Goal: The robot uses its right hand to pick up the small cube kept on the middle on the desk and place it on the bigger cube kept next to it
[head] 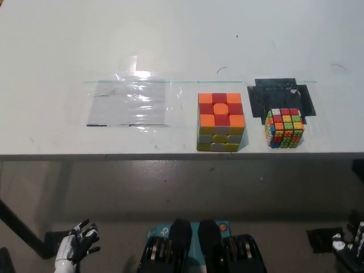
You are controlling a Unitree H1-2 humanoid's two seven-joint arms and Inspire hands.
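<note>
The small multicoloured puzzle cube with many tiny tiles [284, 128] sits on the white desk [170, 40] near its front edge, right of centre, resting partly on a patch of black tape [278, 95] that spreads out behind it. Just to its left, apart from it w/ a narrow gap, stands the bigger puzzle cube with orange and red top tiles and yellow-white front tiles [221, 121], upright and square to the desk edge. Further left, a clear plastic sheet [129, 102] lies flat on the desk, glare across it. Neither cube is touched by anything. The white left hand [78, 242] hangs below desk level at the lower left, well apart from both cubes, fingers spread and holding nothing. The black right hand [350, 244] is at the lower right corner, also below the desk and cut off by the frame (can't tell if it's released or clenched). Nothing sits on top of the bigger cube.
</note>
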